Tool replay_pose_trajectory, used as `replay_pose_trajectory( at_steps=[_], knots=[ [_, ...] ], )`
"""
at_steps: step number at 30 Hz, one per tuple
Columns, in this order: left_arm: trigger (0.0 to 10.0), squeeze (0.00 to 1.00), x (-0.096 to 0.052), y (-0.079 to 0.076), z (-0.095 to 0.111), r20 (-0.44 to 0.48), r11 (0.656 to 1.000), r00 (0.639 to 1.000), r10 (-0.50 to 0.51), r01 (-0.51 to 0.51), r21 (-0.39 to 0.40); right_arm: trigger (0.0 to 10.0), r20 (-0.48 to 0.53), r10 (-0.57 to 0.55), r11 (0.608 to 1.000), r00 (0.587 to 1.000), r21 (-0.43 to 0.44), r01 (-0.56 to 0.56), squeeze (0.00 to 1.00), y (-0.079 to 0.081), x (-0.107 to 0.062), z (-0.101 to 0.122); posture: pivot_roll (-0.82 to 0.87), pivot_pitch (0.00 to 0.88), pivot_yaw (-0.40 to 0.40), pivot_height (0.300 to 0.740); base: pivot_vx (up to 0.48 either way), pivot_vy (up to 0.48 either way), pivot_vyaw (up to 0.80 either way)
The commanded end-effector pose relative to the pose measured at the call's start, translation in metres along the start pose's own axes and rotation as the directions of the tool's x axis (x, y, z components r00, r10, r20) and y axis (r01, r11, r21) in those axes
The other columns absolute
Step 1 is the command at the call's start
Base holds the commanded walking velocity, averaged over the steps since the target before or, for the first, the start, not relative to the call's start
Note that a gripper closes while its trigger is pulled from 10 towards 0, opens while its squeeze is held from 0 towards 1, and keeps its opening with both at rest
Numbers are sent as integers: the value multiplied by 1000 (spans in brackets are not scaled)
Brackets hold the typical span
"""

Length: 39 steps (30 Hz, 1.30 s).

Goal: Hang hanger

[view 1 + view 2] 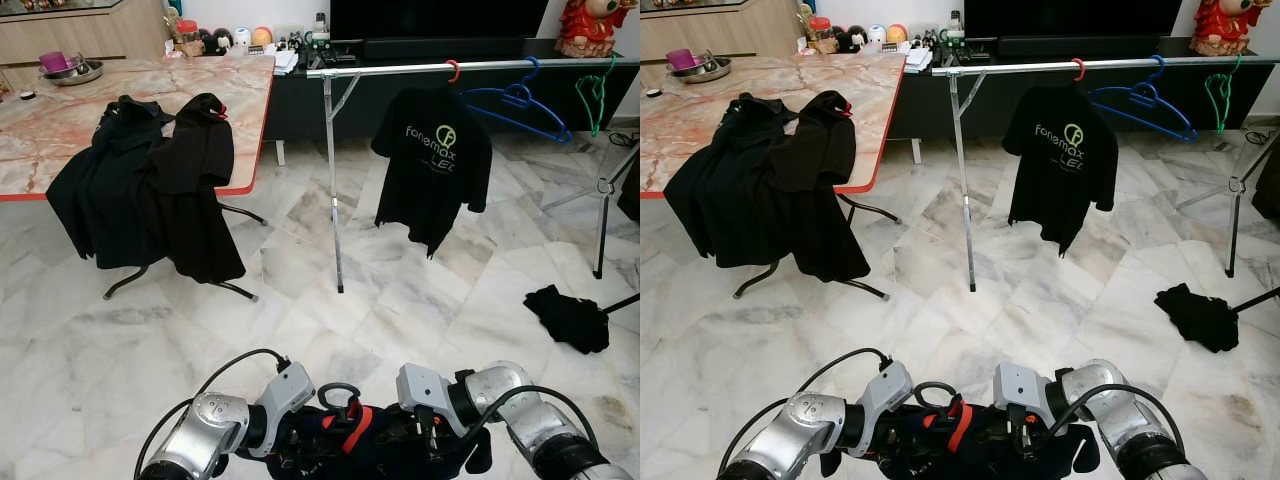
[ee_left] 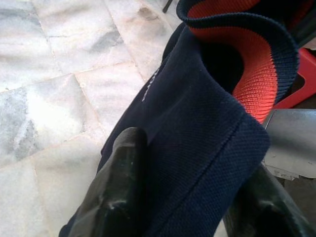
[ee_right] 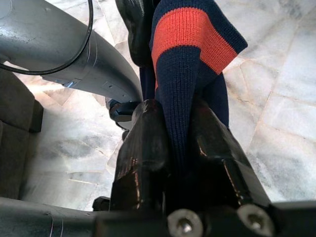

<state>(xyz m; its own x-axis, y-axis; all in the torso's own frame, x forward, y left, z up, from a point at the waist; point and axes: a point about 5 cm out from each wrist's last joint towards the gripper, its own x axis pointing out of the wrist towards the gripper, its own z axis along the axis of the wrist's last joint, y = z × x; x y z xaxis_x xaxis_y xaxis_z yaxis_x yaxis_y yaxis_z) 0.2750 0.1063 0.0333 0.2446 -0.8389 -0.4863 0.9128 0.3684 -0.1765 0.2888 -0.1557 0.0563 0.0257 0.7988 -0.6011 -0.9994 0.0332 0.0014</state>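
Note:
Low in front of me my right gripper holds a navy polo shirt [image 1: 385, 452] with an orange-striped collar [image 3: 190, 37]. A black hanger hook [image 1: 338, 385] sticks up from the shirt between my wrists. My left gripper [image 2: 192, 173] is open around the navy cloth beside the collar. My right gripper [image 3: 177, 133] is shut on the collar band. Ahead stands a silver clothes rail [image 1: 400, 70]. On it hang a black printed T-shirt [image 1: 432, 160] on a red hanger, a bare blue hanger [image 1: 515, 100] and a bare green hanger [image 1: 597, 90].
A marble table [image 1: 60, 130] with a red edge stands to the left, with black garments [image 1: 150, 190] draped over it. A black cloth [image 1: 570, 318] lies on the floor at right. A dark TV console [image 1: 300, 105] runs behind the rail. Marble floor lies between me and the rail.

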Motion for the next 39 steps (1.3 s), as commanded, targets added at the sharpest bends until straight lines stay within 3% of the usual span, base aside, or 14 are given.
replay_pose_trajectory(
  at_steps=[1,20,21,22,28,29,30,31,32,33,34,39],
  knots=[
    [0,0,0,2,0,2,1000,1000,7,-7,6,0,28,-14,1000,999,-15,15,0,-1,-1,5,111,128,24,740,0,0,0],
    [0,0,3,4,2,12,1000,1000,14,-14,16,157,3,-40,999,999,-1,40,0,-4,-3,2,108,115,22,740,0,0,0],
    [0,0,3,4,2,12,1000,1000,15,-15,16,2196,1,-40,999,999,7,40,0,-4,-3,1,108,113,21,740,0,0,0],
    [0,0,3,4,2,13,1000,1000,18,-18,16,10000,-9,-48,999,999,24,48,0,-5,-4,-1,107,110,22,740,0,0,0],
    [0,0,4,4,2,19,1000,1000,23,-24,14,10000,-32,-35,999,999,20,36,0,-3,-5,-5,105,104,23,740,0,0,0],
    [0,0,4,4,1,19,1000,1000,24,-24,14,10000,-32,-34,999,999,21,35,31,-3,-5,-5,102,99,24,740,0,0,0],
    [0,0,4,4,1,21,1000,999,24,-24,14,10000,-31,-36,999,999,19,37,302,-3,-5,-5,101,98,24,740,0,0,0],
    [0,0,4,4,1,24,1000,999,26,-26,11,10000,-32,-39,999,999,20,39,463,-3,-6,-4,100,96,24,740,0,0,0],
    [0,0,4,4,1,24,1000,999,26,-26,11,10000,-32,-39,999,999,20,39,463,-3,-6,-4,100,96,24,740,0,0,0],
    [0,0,4,4,1,25,1000,999,27,-27,12,10000,-33,-41,999,999,17,41,890,-4,-6,-4,99,95,24,740,0,0,0],
    [0,0,5,4,1,25,999,999,27,-27,17,10000,-35,-48,999,998,15,48,1000,-5,-8,-4,99,91,24,740,0,0,0],
    [0,0,5,6,1,6,998,999,48,-48,44,10000,-38,-44,999,998,12,45,1000,-7,-13,-2,93,83,22,740,0,0,0]
  ],
)
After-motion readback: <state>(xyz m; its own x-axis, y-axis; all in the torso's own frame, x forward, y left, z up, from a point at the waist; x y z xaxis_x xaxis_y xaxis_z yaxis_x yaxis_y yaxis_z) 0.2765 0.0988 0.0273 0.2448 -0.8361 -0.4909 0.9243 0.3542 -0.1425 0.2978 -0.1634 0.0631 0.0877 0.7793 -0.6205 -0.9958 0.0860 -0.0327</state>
